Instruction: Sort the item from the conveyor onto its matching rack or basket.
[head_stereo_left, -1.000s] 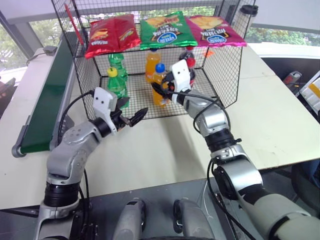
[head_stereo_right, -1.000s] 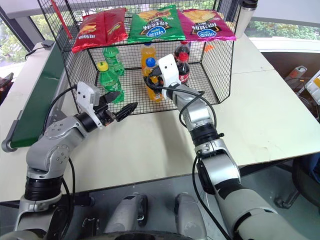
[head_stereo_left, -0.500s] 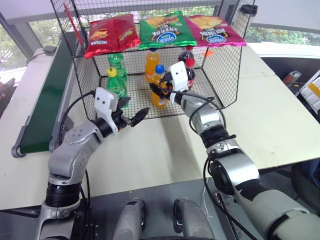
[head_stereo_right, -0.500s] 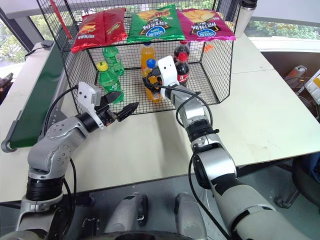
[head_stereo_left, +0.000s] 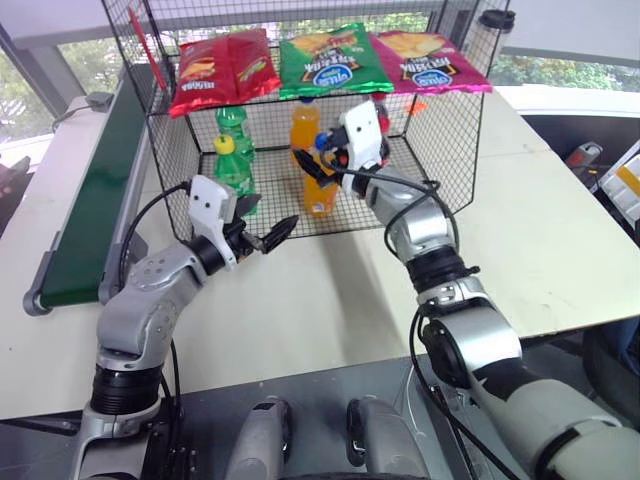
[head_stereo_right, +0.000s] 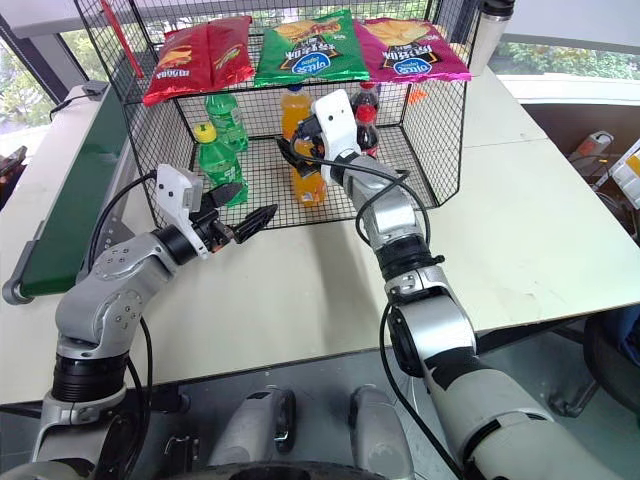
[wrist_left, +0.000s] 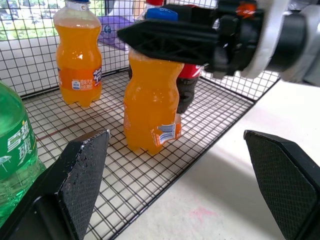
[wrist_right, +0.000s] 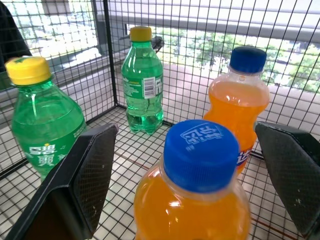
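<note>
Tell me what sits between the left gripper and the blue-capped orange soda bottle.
Nothing stands between them. In the left wrist view, bare mesh floor of the cage runs from the left gripper to the bottle.

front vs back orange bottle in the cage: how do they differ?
The front orange bottle stands near the cage's open front, between the right gripper's open fingers; the back orange bottle stands deeper in, apart from it. The front one's label sits low, and so does the back one's. Both are upright, blue-capped, full.
</note>
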